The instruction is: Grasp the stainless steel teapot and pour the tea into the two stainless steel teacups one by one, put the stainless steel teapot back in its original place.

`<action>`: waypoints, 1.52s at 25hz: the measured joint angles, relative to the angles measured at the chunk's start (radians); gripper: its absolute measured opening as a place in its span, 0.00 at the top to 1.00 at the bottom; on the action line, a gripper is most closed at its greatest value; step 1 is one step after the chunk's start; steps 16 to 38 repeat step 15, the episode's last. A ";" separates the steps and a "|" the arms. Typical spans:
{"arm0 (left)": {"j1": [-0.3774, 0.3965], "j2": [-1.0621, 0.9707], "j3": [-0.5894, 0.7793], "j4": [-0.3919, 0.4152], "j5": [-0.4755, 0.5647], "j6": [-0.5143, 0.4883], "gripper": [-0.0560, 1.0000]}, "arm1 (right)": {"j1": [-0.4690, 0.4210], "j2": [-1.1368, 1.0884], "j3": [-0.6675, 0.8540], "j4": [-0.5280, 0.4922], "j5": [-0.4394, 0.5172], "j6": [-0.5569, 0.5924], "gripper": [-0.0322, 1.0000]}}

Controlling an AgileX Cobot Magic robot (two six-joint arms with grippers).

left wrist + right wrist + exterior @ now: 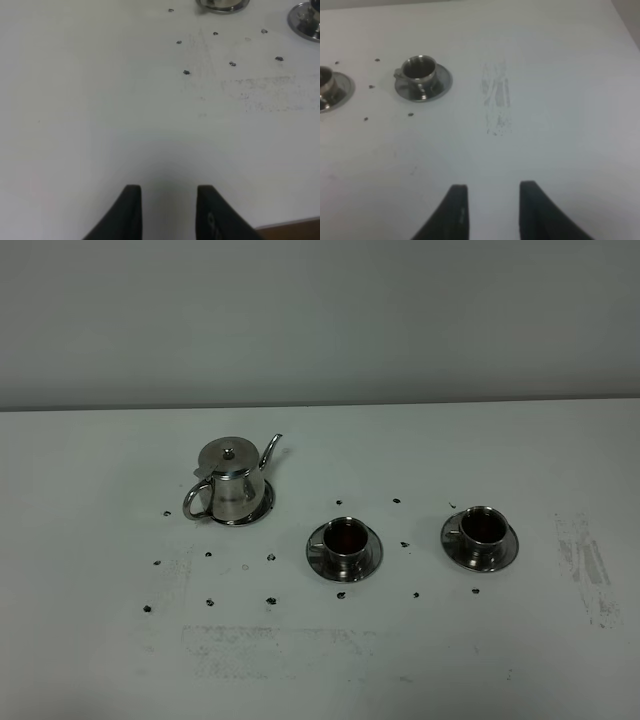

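The stainless steel teapot [228, 480] stands upright on its round disc, the original place [263, 508], at the table's left, spout toward the back right. The two stainless steel teacups sit on saucers: one in the middle [346, 540], one to the right [482, 530], both dark inside. In the left wrist view, the left gripper [168, 189] is open over bare table, far from the pot's base [222, 5]. My right gripper [492, 186] is also open and holds nothing, well short of the right cup [419, 70]. Neither arm shows in the exterior high view.
Small dark specks [271, 600] dot the white table [100, 660] around the pot and cups. Scuffed grey patches lie at the front [280, 640] and at the far right [590, 565]. The table's brown edge [295, 230] shows by the left gripper.
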 joint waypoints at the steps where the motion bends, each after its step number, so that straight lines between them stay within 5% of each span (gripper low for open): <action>1: 0.000 0.000 0.000 0.000 0.000 0.000 0.67 | 0.000 0.000 0.000 0.000 0.000 0.000 0.74; 38: 0.000 0.000 0.000 0.000 0.000 0.000 0.67 | 0.000 0.000 0.000 0.000 0.000 0.000 0.74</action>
